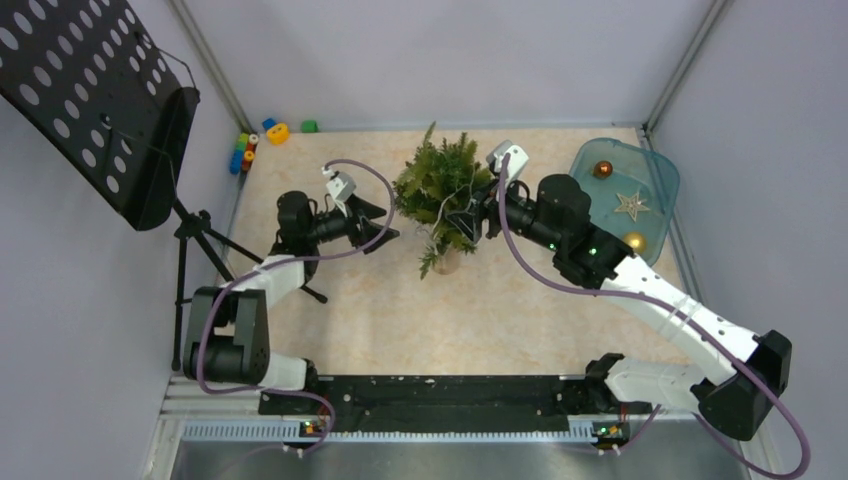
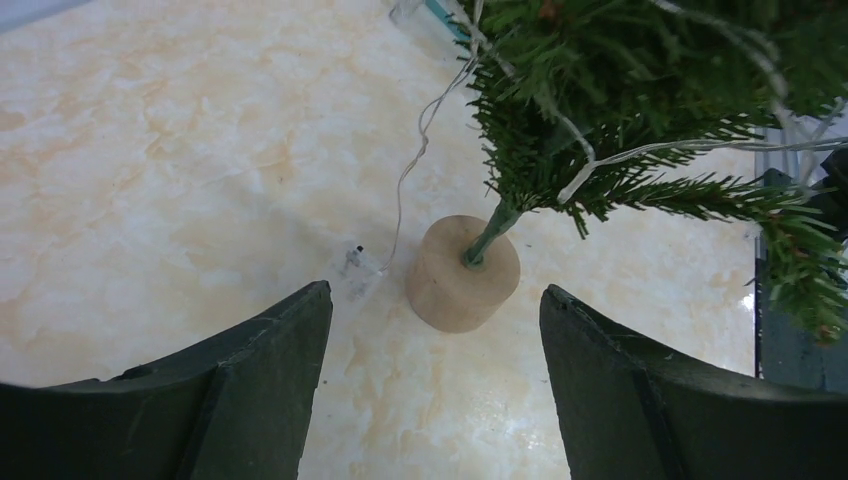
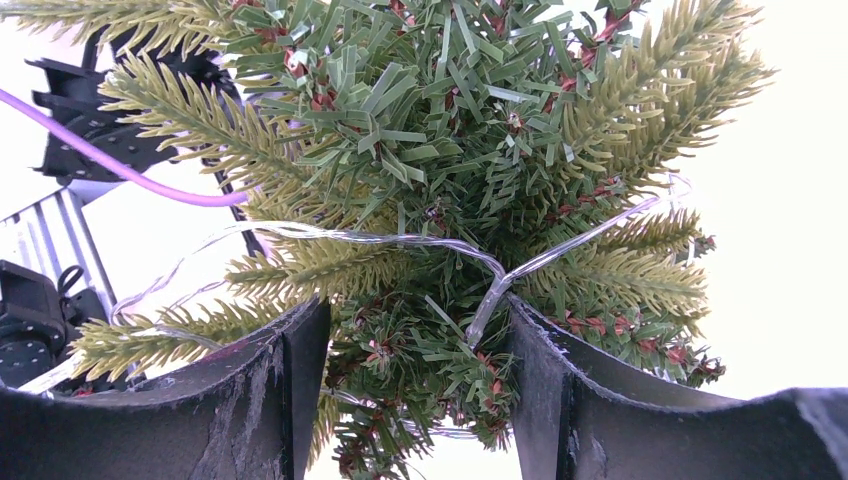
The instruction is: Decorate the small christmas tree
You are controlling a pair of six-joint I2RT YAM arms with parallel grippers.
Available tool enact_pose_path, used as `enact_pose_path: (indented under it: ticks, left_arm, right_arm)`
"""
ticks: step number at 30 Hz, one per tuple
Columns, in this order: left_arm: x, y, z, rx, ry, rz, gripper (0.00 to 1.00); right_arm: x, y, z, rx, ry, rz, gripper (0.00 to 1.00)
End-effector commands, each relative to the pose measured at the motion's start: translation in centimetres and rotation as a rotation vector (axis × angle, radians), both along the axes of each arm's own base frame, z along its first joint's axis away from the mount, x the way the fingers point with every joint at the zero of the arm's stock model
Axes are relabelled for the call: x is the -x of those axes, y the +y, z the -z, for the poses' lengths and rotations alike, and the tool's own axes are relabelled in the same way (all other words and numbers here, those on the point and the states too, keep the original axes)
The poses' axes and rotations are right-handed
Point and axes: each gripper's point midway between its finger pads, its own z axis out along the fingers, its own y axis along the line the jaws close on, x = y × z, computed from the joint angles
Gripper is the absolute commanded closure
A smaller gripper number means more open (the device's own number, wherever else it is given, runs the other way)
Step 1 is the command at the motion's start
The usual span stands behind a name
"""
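The small christmas tree [image 1: 440, 185] stands mid-table on its pale wooden base [image 1: 447, 262], leaning a little. A thin clear light string [image 1: 443, 212] is draped over its branches. My left gripper [image 1: 385, 225] is open and empty just left of the tree; in its wrist view its jaws [image 2: 436, 291] frame the base [image 2: 462, 272], with the string's wire [image 2: 420, 140] trailing to a small clear end piece [image 2: 355, 265] on the table. My right gripper [image 1: 462, 222] is at the tree's right side. Its jaws [image 3: 415, 305] are open around branch tips [image 3: 450, 130], and the light string [image 3: 400, 240] runs by the right finger.
A teal tray [image 1: 662, 165] at the back right holds a red-brown ball [image 1: 603, 169], a star [image 1: 631, 205] and a gold ball [image 1: 634, 241]. A black perforated music stand [image 1: 100, 100] on a tripod stands left of the table. Coloured blocks [image 1: 260, 135] lie at the back left corner.
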Motion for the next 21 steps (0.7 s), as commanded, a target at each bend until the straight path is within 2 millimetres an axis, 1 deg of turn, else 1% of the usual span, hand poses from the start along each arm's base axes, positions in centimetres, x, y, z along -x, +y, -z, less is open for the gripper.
enact_pose_path:
  ticks: [1,4,6,8,10,14,17,19,21]
  left_arm:
    - [0.7,0.5,-3.4,-0.022,-0.076,0.016,0.19]
    - [0.5,1.2,-3.6,-0.09,-0.078,-0.015,0.19]
    - [0.6,1.8,-3.5,-0.14,-0.088,-0.033,0.18]
    - [0.8,2.1,-3.7,-0.175,-0.089,-0.039,0.18]
    - [1.5,2.2,-3.9,-0.196,-0.063,-0.021,0.17]
    - [2.5,2.0,-4.6,-0.221,-0.053,0.039,0.17]
    - [2.7,2.2,-4.7,-0.236,-0.047,0.043,0.17]
    - [3.1,2.2,-5.0,-0.247,-0.039,0.051,0.19]
    - [4.0,2.0,-5.7,-0.249,-0.048,0.077,0.21]
  right_arm:
    - [0.0,-0.5,-2.4,-0.031,-0.038,0.004,0.39]
    - [0.4,-0.7,-3.0,-0.026,-0.03,-0.003,0.39]
    - [1.1,-0.8,-3.7,-0.028,-0.027,-0.03,0.39]
    - [2.0,-0.7,-4.4,-0.033,-0.026,-0.067,0.37]
    - [2.7,-0.8,-5.1,-0.036,-0.029,-0.086,0.34]
    - [3.0,-1.3,-5.6,-0.024,-0.02,-0.082,0.28]
    - [3.1,-1.5,-5.7,-0.002,-0.019,-0.084,0.24]
    - [3.5,-1.4,-5.7,0.012,-0.013,-0.103,0.21]
    - [4.0,-1.2,-6.0,0.014,-0.006,-0.136,0.2]
